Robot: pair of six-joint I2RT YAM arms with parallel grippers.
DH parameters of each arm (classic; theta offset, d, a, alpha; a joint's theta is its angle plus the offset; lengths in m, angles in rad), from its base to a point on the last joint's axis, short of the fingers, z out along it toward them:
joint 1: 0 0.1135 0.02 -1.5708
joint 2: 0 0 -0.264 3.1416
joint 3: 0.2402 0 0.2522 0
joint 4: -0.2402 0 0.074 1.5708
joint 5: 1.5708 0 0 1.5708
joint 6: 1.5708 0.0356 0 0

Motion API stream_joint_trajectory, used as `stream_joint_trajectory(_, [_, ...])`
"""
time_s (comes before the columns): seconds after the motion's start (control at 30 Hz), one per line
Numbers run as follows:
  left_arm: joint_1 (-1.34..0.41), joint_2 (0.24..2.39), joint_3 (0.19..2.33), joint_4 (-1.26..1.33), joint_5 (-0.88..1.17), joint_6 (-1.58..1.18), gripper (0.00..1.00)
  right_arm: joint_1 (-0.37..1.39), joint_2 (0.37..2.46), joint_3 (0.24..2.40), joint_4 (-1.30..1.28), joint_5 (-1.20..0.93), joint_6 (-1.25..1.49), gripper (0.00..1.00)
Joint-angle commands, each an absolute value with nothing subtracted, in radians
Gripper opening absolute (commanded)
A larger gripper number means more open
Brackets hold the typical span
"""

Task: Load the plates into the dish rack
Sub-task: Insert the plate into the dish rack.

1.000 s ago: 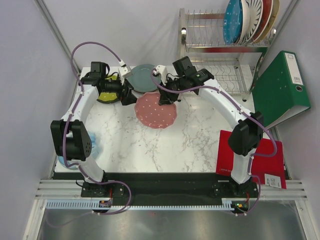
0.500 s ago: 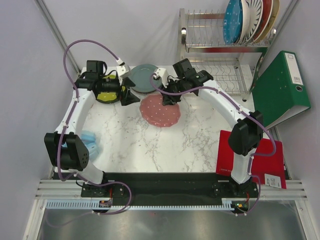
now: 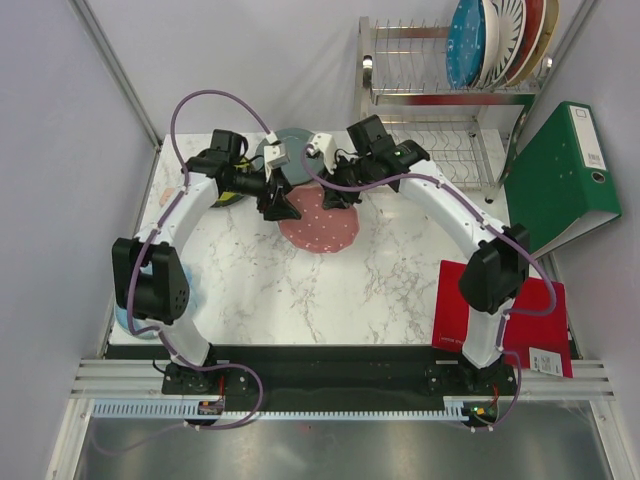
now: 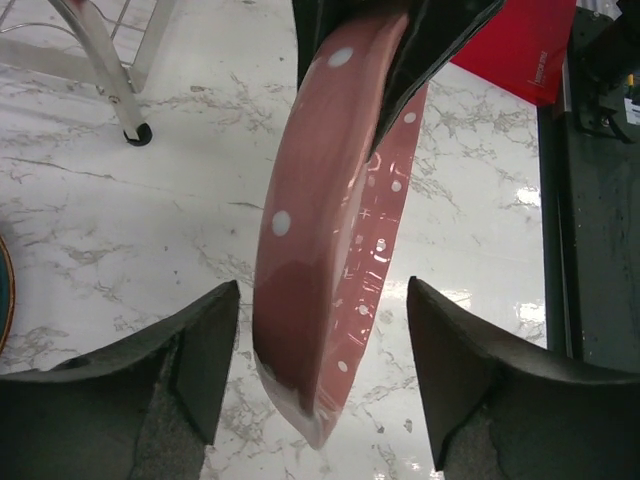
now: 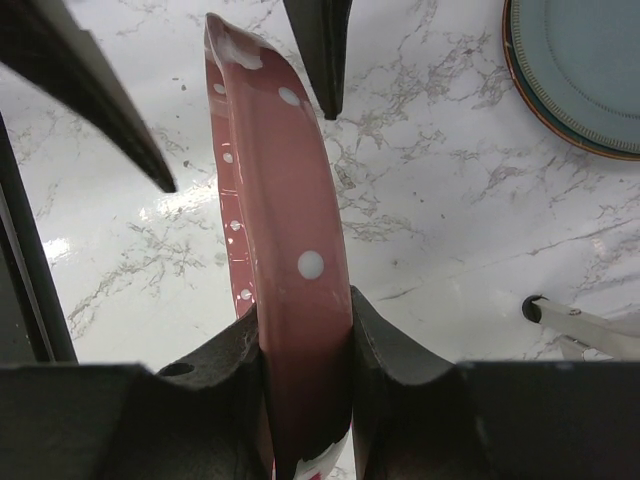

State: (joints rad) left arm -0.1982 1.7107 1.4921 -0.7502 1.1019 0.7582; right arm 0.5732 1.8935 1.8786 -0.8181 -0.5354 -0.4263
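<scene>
Left of the dish rack (image 3: 420,97) and in front of it is the pink plate with white dots (image 3: 322,228); the right gripper (image 5: 305,360) is clamped on its rim at the rack's side. The left gripper (image 4: 320,288) has its jaws apart around the rim farthest from the rack, not touching it.
</scene>
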Motion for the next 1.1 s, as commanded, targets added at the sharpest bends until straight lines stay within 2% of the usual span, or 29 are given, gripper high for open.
stream_joint_trajectory(0.0, [-0.202, 1.746, 1.554, -0.775, 1.166, 0.781, 0.7, 0.577, 1.778, 1.936, -0.709, -0.624, -0.42, 0.0])
stream_joint_trajectory(0.03, [-0.202, 1.758, 1.56, -0.779, 1.186, 0.784, 0.57, 0.577, 1.775, 1.931, -0.703, -0.627, -0.417, 0.0])
stream_joint_trajectory(0.07, [-0.202, 1.766, 1.583, -0.804, 1.198, 0.796, 0.37, 0.578, 1.773, 1.927, -0.701, -0.63, -0.414, 0.0])
stream_joint_trajectory(0.1, [-0.202, 1.776, 1.6, -0.83, 1.219, 0.811, 0.08, 0.58, 1.773, 1.918, -0.701, -0.632, -0.413, 0.0])
stream_joint_trajectory(0.13, [-0.202, 1.799, 1.618, -0.86, 1.23, 0.849, 0.03, 0.58, 1.775, 1.913, -0.704, -0.637, -0.41, 0.0])
stream_joint_trajectory(0.17, [-0.202, 1.81, 1.655, -0.92, 1.239, 0.871, 0.02, 0.583, 1.776, 1.907, -0.709, -0.632, -0.405, 0.01])
stream_joint_trajectory(0.2, [-0.202, 1.822, 1.672, -0.945, 1.244, 0.879, 0.02, 0.58, 1.778, 1.902, -0.719, -0.623, -0.391, 0.09])
stream_joint_trajectory(0.23, [-0.202, 1.838, 1.687, -0.965, 1.244, 0.891, 0.02, 0.574, 1.775, 1.896, -0.726, -0.624, -0.387, 0.23])
stream_joint_trajectory(0.27, [-0.202, 1.845, 1.707, -1.001, 1.243, 0.903, 0.02, 0.568, 1.773, 1.878, -0.732, -0.638, -0.382, 0.42])
stream_joint_trajectory(0.37, [-0.201, 1.847, 1.715, -1.02, 1.236, 0.92, 0.02, 0.534, 1.76, 1.835, -0.762, -0.684, -0.373, 0.53])
stream_joint_trajectory(0.57, [-0.201, 1.856, 1.726, -1.023, 1.233, 0.917, 0.02, 0.511, 1.74, 1.799, -0.776, -0.718, -0.371, 0.58])
stream_joint_trajectory(1.07, [-0.201, 1.824, 1.756, -1.028, 1.269, 0.907, 0.02, 0.425, 1.833, 1.793, -0.787, -0.888, -0.319, 0.56])
